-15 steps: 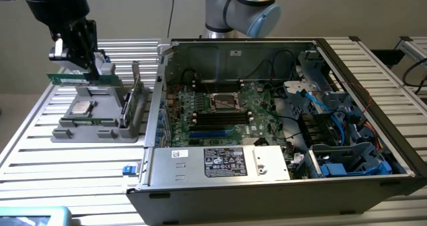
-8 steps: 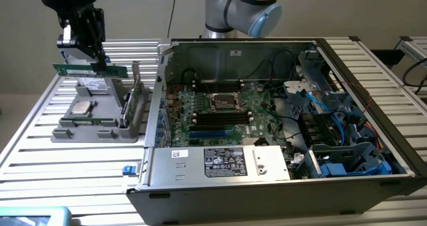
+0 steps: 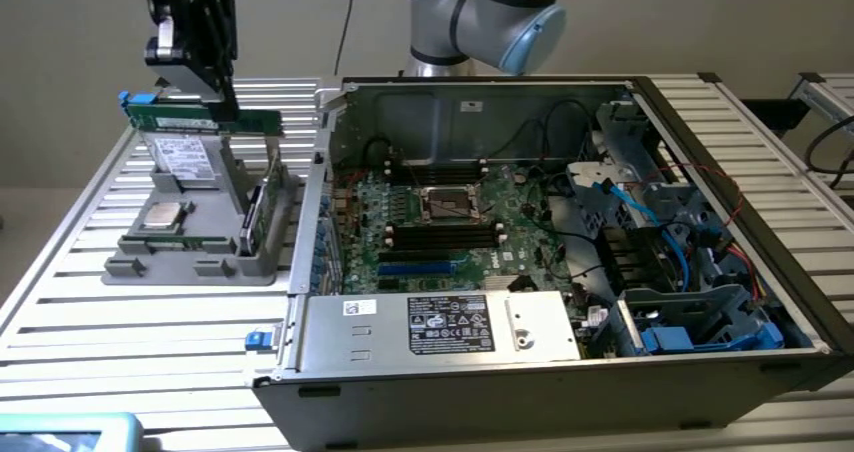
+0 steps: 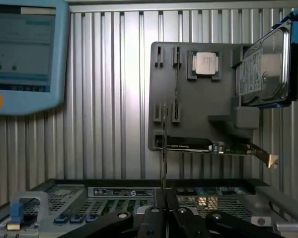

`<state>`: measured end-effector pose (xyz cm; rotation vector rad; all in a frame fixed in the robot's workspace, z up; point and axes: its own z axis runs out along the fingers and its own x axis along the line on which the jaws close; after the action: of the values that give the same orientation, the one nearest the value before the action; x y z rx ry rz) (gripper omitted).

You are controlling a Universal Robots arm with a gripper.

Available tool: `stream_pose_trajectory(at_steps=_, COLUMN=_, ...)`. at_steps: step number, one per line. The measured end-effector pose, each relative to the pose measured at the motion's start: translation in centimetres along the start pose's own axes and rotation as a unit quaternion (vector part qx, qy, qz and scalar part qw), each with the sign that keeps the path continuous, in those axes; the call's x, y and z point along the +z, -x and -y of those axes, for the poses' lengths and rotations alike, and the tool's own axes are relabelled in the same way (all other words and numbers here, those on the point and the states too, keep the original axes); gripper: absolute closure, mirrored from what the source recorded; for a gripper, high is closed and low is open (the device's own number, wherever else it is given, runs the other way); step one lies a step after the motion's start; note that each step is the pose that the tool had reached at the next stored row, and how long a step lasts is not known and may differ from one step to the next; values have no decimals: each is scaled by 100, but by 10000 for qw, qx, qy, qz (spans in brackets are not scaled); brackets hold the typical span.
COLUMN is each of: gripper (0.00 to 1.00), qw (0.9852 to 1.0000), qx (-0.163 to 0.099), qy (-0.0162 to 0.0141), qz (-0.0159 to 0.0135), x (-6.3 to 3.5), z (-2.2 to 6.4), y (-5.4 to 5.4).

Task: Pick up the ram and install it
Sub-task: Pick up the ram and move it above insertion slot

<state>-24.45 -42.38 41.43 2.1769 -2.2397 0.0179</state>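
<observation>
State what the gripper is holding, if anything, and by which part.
The gripper holds the ram, pinched across its flat faces at the upper long edge, near mid-length.

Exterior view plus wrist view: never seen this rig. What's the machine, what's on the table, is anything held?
The exterior view comes from a camera off the machine. The grey-and-blue robot arm stands behind an open computer case on a slatted metal table. On the exterior view's left, a grey tray holds spare parts: a processor chip, a hard drive and an upright green card. The wrist view comes from a camera on the arm's wrist, looking past the jaws at that tray. The jaws are shut on the ram, a thin green memory stick, held in the air above the tray; the wrist view sees it edge-on, as a thin line. It is not yet in the motherboard.
</observation>
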Motion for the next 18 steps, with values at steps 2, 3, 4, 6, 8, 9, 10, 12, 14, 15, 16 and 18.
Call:
stream_pose_trajectory(at_steps=2, gripper=87, qw=10000, qx=0, qy=1, qz=0, x=-14, z=93, y=2)
stream_pose_trajectory(at_steps=3, gripper=87, qw=10000, qx=0, qy=0, qz=0, x=-17, z=138, y=3)
stream_pose_trajectory(at_steps=4, gripper=87, qw=10000, qx=0, qy=0, qz=0, x=-19, z=183, y=4)
stream_pose_trajectory(at_steps=6, gripper=87, qw=10000, qx=0, qy=0, qz=0, x=-20, z=274, y=7)
stream_pose_trajectory(at_steps=8, gripper=87, qw=10000, qx=0, qy=0, qz=0, x=-20, z=365, y=9)
stream_pose_trajectory(at_steps=9, gripper=87, qw=10000, qx=0, qy=0, qz=0, x=-21, z=410, y=10)
stream_pose_trajectory(at_steps=10, gripper=87, qw=10000, qx=0, qy=0, qz=0, x=-20, z=454, y=12)
stream_pose_trajectory(at_steps=12, gripper=87, qw=10000, qx=0, qy=1, qz=0, x=-21, z=546, y=14)
stream_pose_trajectory(at_steps=14, gripper=87, qw=10000, qx=0, qy=0, qz=0, x=-18, z=640, y=17)
stream_pose_trajectory(at_steps=15, gripper=87, qw=10000, qx=0, qy=0, qz=0, x=-14, z=684, y=18)
stream_pose_trajectory(at_steps=16, gripper=87, qw=10000, qx=0, qy=0, qz=0, x=-9, z=729, y=20)
stream_pose_trajectory(at_steps=18, gripper=87, qw=10000, qx=0, qy=0, qz=0, x=3, z=821, y=23)
